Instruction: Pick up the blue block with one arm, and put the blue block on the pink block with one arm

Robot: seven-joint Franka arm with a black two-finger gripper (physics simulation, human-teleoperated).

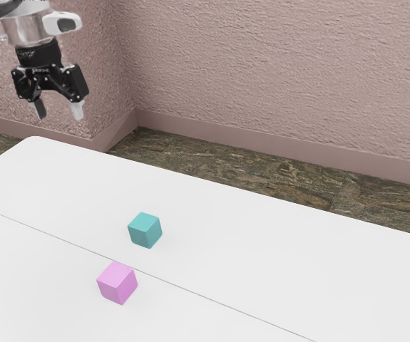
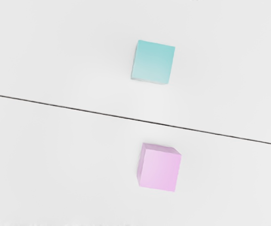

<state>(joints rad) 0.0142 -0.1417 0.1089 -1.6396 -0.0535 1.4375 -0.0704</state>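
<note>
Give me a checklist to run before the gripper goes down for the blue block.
1. Gripper open and empty: ok. Its fingers stand apart with nothing between them.
2. Blue block free to grasp: ok. It sits alone on the table, with nothing on it or touching it.
3. Pink block top free: ok. Nothing is on it, and it stands apart from the blue block, across the table's dark seam.
4. Gripper over the blue block: not ok. It hangs high at the exterior view's upper left, far from the block.
5. Fingers lined up with the block's side faces: cannot tell.
</note>
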